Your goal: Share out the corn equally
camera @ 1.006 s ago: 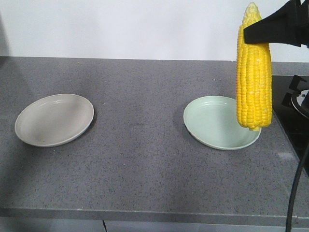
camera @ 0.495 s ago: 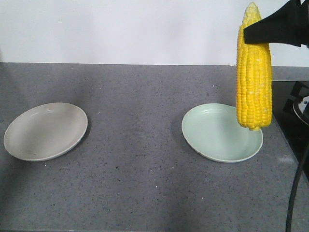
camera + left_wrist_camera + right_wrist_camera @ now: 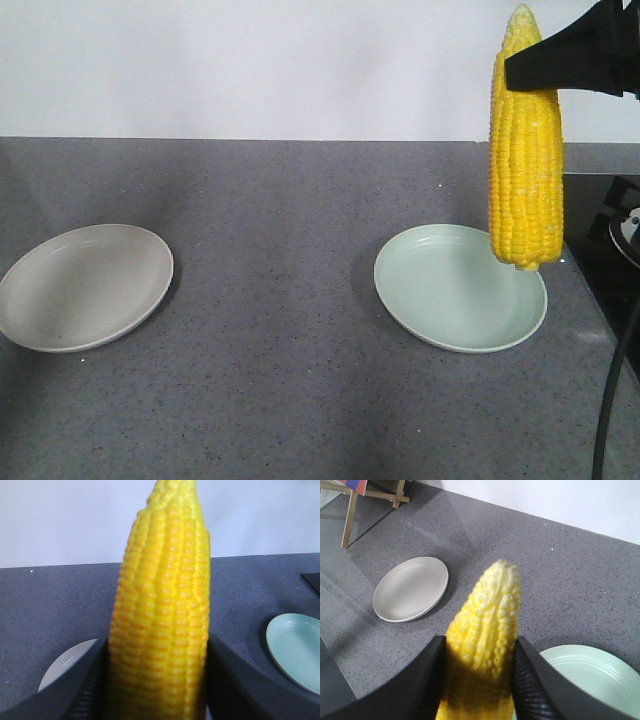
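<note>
One cob of corn (image 3: 525,150) hangs upright, tip up, over the right rim of the pale green plate (image 3: 450,290). My right gripper (image 3: 530,70) is shut on it near its tip. The right wrist view shows that corn (image 3: 487,615) clamped in the right gripper (image 3: 480,640), with the green plate (image 3: 590,675) below and the grey plate (image 3: 410,587) farther left. My left gripper (image 3: 156,645) is shut on a second corn (image 3: 160,620) standing upright; it is outside the front view. The grey plate (image 3: 80,285) lies bare at the left.
A black stovetop (image 3: 605,230) borders the grey counter on the right, and a dark cable (image 3: 610,400) hangs down in front of it. Wooden frame legs (image 3: 350,510) stand at the far corner. The left wrist view shows the grey plate (image 3: 65,665) and the green plate (image 3: 295,647).
The front view has drawn closer to the counter: its front edge has dropped out of frame and both plates sit lower. The right gripper and its corn hold the same spot in the picture.
</note>
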Controlling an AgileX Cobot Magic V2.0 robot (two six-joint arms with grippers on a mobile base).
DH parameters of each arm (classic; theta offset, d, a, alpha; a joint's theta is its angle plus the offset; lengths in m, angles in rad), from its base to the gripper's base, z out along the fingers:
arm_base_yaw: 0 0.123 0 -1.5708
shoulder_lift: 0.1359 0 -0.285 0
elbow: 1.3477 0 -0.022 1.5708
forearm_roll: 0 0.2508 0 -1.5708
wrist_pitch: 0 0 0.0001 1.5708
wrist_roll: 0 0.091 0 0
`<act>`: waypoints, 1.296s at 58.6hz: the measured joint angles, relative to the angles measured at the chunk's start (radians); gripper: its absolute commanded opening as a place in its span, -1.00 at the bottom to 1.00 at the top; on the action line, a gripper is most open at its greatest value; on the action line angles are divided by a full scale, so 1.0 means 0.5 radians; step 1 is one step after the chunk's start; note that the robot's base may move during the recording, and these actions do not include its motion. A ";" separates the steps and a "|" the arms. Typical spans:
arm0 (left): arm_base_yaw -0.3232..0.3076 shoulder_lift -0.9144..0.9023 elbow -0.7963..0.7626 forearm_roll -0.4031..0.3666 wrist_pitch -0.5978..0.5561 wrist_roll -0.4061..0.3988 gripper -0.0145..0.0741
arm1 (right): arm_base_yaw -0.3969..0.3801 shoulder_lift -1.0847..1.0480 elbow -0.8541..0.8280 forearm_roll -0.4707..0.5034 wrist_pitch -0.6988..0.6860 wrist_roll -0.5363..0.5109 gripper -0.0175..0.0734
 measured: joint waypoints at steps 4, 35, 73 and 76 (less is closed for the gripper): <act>0.000 0.000 0.000 0.000 0.000 0.000 -0.69 | 0.000 0.000 0.000 0.000 0.000 0.000 -0.63; 0.000 0.000 0.000 0.000 0.000 0.000 -0.69 | 0.000 0.000 0.000 0.000 0.000 0.000 -0.63; 0.000 0.000 0.000 0.000 0.000 0.000 -0.69 | 0.000 0.000 0.000 0.000 0.000 0.000 -0.63; 0.000 0.000 0.000 0.000 0.000 0.000 -0.69 | 0.000 0.000 0.000 0.000 0.000 0.000 -0.63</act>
